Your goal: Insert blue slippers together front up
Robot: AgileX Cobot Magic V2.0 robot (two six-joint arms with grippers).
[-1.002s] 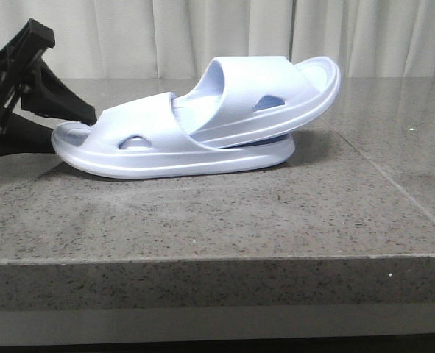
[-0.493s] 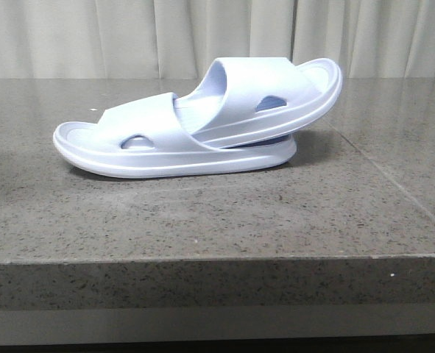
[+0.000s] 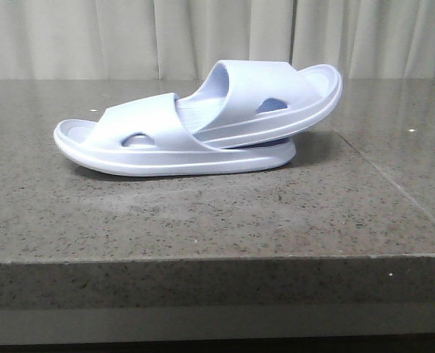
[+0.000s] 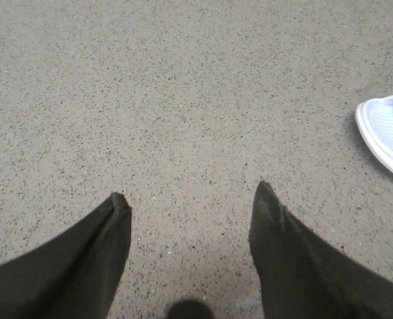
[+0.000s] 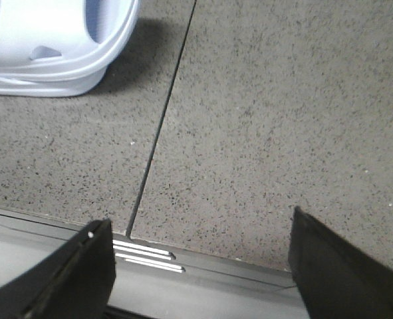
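Both the left pincer (image 4: pixel 191 201) and right pincer (image 5: pixel 203 229) gaped empty over bare table (image 3: pixel 202 213), the nested blue slippers (image 3: pixel 202 125) lying well clear of both.

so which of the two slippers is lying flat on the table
The lower pale lavender-blue foam slipper, its sole flat on the grey stone table. The matching upper slipper is tucked through its strap, tilted up at the right.

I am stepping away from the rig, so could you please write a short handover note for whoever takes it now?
Left claw: open, empty, over bare table.
Right claw: open, empty, near the table edge.
Blue slippers: on the table, one tucked under the other's strap, its free end tilted up.
Done: slippers look nested and released.
Left: probably nothing; just check the fit.
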